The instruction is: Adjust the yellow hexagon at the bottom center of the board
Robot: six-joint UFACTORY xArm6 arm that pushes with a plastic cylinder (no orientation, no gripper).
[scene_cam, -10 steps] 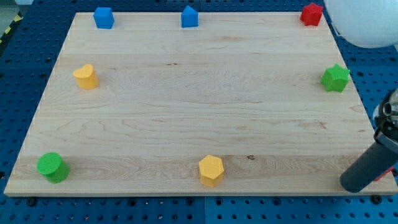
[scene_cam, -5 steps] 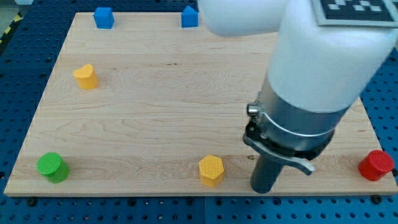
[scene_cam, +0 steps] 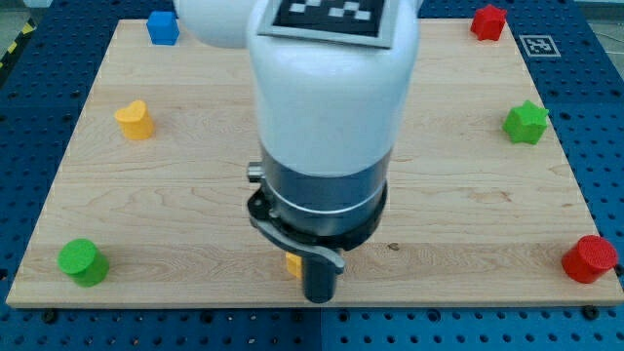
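The yellow hexagon (scene_cam: 292, 262) sits at the view's bottom centre of the wooden board (scene_cam: 195, 195). Only a small corner of it shows; the arm's white and grey body (scene_cam: 327, 127) hides the rest. My tip (scene_cam: 320, 295) stands at the board's bottom edge, right at the hexagon's right side. Contact cannot be told.
Around the board's rim: a yellow block (scene_cam: 135, 119) at left, a green cylinder (scene_cam: 81, 261) at bottom left, a blue block (scene_cam: 163, 26) at top left, a red star (scene_cam: 488, 21) at top right, a green star (scene_cam: 526, 122) at right, a red cylinder (scene_cam: 590, 258) at bottom right.
The arm has swept left along the bottom edge, from the bottom right corner to the bottom centre. It now covers most of the yellow hexagon and the second blue block at the top.
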